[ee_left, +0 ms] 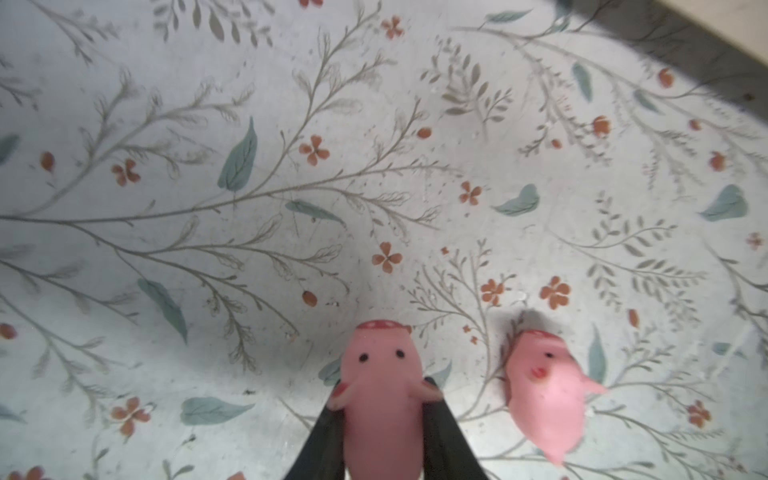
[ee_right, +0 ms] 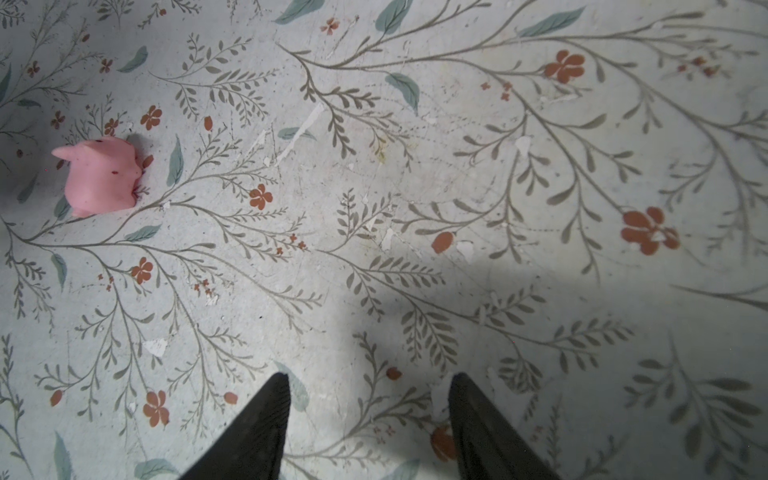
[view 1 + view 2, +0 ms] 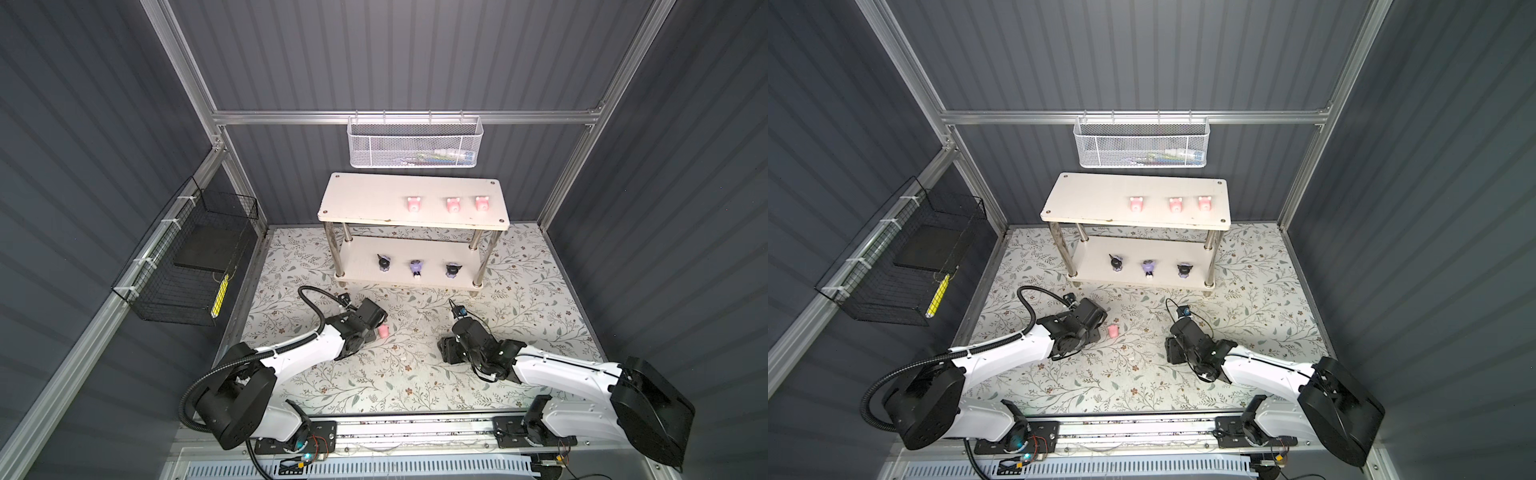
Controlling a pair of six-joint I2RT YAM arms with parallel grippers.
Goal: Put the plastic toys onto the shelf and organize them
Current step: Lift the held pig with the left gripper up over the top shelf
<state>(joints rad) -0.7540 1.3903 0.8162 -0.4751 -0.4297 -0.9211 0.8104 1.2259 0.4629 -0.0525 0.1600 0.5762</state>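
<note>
Your left gripper (image 1: 382,392) is clamped on the gripped pink pig (image 1: 380,361). The dark fingers (image 1: 326,444) press against both its flanks and its ears splay over their tips. Its long axis runs straight out along the fingers, snout end away from the wrist. You cannot tell whether it is off the floral worktop (image 3: 395,374), because in both top views the wrist hides it.

By my judgement, the coming move turns on where the shelf (image 3: 365,195) lies from that grip: ahead of the arm, toward the back wall, and higher. Three pink pigs (image 3: 453,204) stand in a row on the right part of its top tier, so the bare stretch to their left looks like the nearest opening for your left arm. Three lavender figurines (image 3: 415,268) stand along the lower tier.

The loose pink pig (image 3: 383,331) lies on the worktop just beside the left gripper. It is well apart from your right gripper (image 2: 370,376), whose fingers stand apart over bare worktop with nothing between them. The left arm is the nearer one for it.
</note>
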